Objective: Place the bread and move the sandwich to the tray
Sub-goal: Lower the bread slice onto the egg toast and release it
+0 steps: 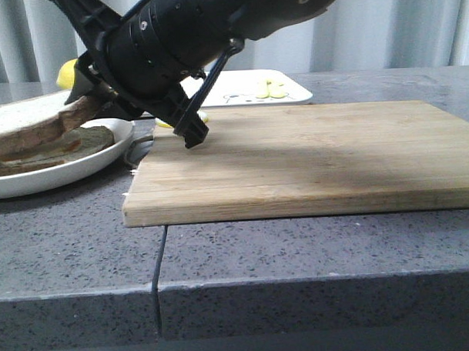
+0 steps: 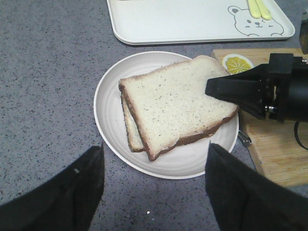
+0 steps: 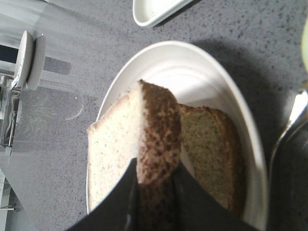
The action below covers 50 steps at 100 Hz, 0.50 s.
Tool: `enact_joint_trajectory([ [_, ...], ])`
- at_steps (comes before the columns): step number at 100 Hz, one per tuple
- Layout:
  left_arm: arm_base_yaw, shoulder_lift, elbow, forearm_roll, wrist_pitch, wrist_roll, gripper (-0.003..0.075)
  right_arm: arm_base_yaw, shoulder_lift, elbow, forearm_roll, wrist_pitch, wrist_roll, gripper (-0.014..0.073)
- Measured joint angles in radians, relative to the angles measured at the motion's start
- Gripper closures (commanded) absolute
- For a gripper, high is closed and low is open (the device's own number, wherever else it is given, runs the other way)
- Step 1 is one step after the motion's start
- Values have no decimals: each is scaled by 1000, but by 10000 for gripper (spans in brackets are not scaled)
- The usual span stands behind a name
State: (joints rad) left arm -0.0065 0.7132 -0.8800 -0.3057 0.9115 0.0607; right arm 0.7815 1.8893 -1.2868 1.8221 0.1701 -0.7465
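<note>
r gripper point(image 3: 154, 192) clamped on bread point(image 2: 178, 103) edge | over plate point(image 2: 108, 108) | l gripper point(image 2: 154, 187) open above

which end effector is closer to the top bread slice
Right: the right end effector is clamped on the bread crust edge. The left end effector hovers open above the plate.

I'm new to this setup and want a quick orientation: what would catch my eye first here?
The right gripper pinches the crusty edge of the top bread slice, tilting it over the round white plate. The left gripper hangs open above the plate. A bare wooden cutting board fills the table's middle, with the white tray behind.
</note>
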Motion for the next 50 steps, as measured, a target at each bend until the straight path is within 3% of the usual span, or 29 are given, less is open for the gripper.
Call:
enact_joint_trajectory([
  [26, 0, 0, 0, 0, 0, 0, 303, 0, 0, 1, 2, -2, 2, 304],
  [50, 0, 0, 0, 0, 0, 0, 303, 0, 0, 2, 2, -36, 2, 258],
])
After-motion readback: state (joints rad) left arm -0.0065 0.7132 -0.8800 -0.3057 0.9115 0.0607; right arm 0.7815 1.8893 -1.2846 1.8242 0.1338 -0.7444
